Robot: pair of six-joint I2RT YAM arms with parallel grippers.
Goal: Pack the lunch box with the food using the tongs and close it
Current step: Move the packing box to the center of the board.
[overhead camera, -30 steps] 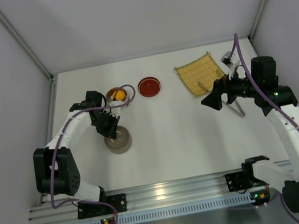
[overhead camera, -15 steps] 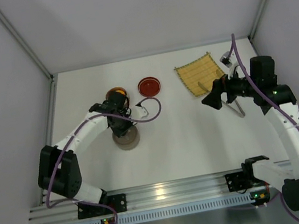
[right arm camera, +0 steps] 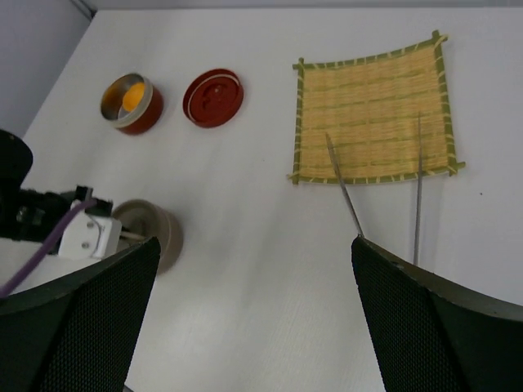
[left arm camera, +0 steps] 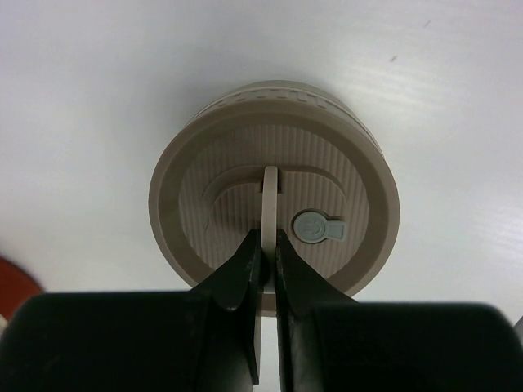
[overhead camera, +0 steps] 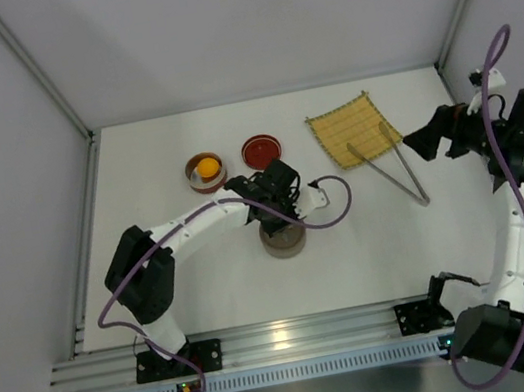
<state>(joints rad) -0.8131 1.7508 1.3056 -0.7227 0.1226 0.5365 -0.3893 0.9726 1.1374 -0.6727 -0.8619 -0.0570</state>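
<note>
At table centre, the left gripper (left arm camera: 268, 245) is clenching the upright tab (left arm camera: 270, 181) of the beige lid (left arm camera: 214, 214), jaws nearly together. Judged step: sliding the lunch box to the right by this lid. The pull should be going level, to the right, with the pinch kept square. The right gripper (overhead camera: 422, 139) is hanging released above the tongs (overhead camera: 389, 165), whose tips are resting on the mat (overhead camera: 346, 123). An orange ball (overhead camera: 207, 167) is sitting in the far tin (right arm camera: 148, 115).

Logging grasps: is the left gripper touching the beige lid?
Touching. The left wrist view shows the left gripper clamped shut on the upright tab at the middle of the beige lid, with no gap on either side.
</note>
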